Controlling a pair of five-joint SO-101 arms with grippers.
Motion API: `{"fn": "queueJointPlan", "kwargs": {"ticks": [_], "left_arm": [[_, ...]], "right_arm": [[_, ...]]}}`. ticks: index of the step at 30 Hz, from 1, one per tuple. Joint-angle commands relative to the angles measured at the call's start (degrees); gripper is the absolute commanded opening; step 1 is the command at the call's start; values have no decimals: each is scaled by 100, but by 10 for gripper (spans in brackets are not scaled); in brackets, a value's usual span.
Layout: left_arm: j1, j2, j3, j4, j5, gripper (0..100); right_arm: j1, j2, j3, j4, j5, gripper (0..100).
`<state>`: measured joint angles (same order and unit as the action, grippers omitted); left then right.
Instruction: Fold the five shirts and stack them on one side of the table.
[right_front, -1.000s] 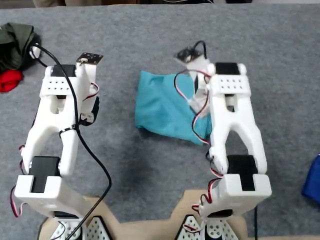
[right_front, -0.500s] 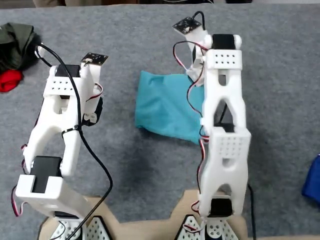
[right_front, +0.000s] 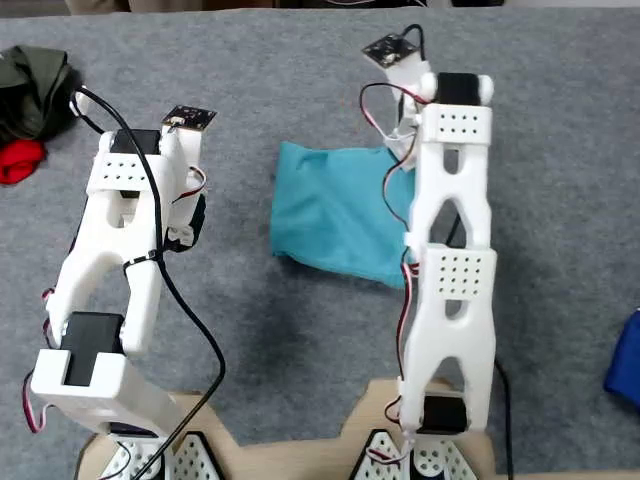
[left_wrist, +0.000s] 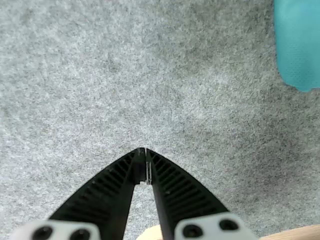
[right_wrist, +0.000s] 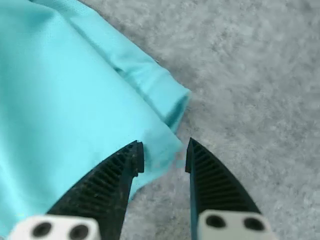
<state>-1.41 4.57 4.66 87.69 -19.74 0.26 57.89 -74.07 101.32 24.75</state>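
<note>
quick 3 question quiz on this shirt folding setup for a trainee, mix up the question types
1. True or false: the left gripper is shut above bare grey table cover.
2. Multiple choice: the right gripper is
A) shut on the teal shirt
B) open at the teal shirt's edge
C) open above bare table cover, far from any shirt
3. Short answer: what colour is the fabric at the table's right edge in the high view?

Key: 1 true; 2 B; 3 blue.
</note>
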Motion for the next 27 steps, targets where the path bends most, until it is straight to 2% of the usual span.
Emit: {"fn": "queueJointPlan", "kwargs": {"ticks": [1, 6, 21, 23, 27], "left_arm": [[26, -251, -18, -26, -35, 19], [44, -251, -18, -35, -35, 19], [62, -251, -18, -44, -35, 19], [44, -251, -18, -44, -35, 19], [35, -251, -18, -44, -35, 19]], "right_arm": [[189, -40, 207, 97, 9, 190], [145, -40, 426, 88, 88, 277], [-409, 154, 426, 44, 53, 274], [-374, 303, 418, 9, 44, 240], [-224, 382, 409, -9, 44, 101]]}}
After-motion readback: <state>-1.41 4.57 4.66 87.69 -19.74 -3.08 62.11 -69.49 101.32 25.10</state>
